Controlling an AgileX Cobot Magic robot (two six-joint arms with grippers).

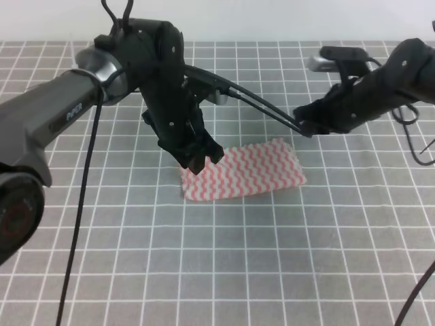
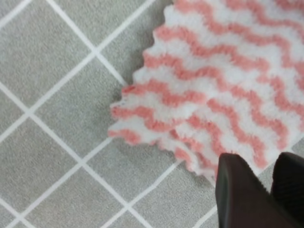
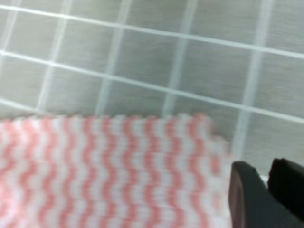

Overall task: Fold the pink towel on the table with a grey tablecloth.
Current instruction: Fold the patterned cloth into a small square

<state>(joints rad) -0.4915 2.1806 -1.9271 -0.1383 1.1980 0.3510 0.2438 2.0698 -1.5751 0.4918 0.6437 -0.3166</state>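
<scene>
Lying flat, the pink towel [image 1: 248, 171] (wavy zigzag stripes) looks folded.

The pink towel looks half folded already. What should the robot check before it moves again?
1. The pink towel lies flat on the grey tablecloth: ok.
2. Towel is already folded over: ok, a doubled layer shows at its corner in the left wrist view.
3. Layers line up neatly: not ok, the corner edges sit offset.
4. Left gripper is over the towel's left end: ok.
5. Left gripper is gripping cloth: cannot tell.
6. Right gripper is clear of the towel: ok, it hangs beyond the far right corner.
</scene>
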